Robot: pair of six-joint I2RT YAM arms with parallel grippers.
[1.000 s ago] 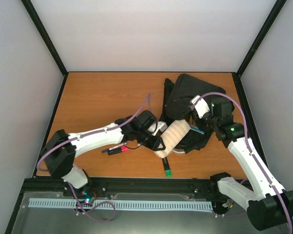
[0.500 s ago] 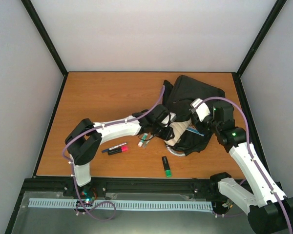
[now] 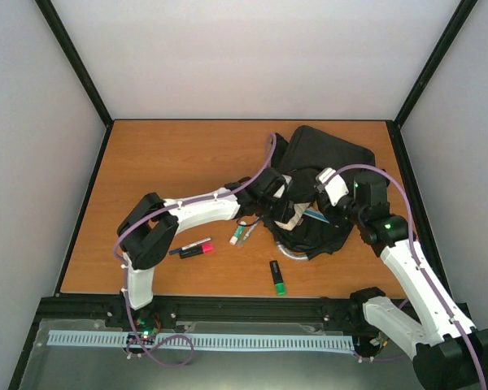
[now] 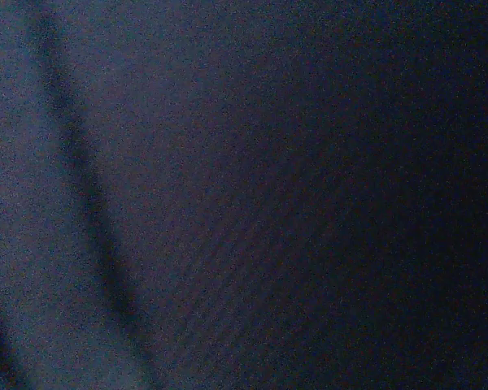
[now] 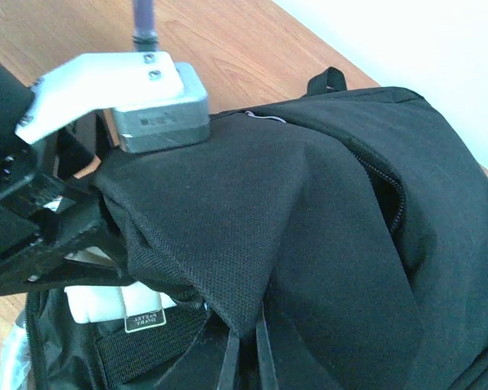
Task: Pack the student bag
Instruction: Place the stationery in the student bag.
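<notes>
Success needs right tool (image 5: 246, 364), clamped on flap of large black fabric backpack (image 3: 329, 154), lifting while left tool (image 3: 276, 203), opening unseen, seats cream padded pouch (image 5: 93, 305).

Wooden table (image 3: 163, 171), orange-brown top with a dark rim all round. The biggest thing on it is the black backpack (image 3: 333, 154), slumped at the right rear (the arms cover part of it, so I can't see its whole outline). Left of the middle, toward the near side, a pink marker (image 3: 199, 252) and a dark pen (image 3: 187, 247) lie side by side. Just right of those, near the bag's left edge, there's a small white-and-green pen-like thing (image 3: 239, 236), too small to tell what exactly. Close to the front edge, apart from the rest, lies a black marker with a green cap (image 3: 276, 278).
</notes>
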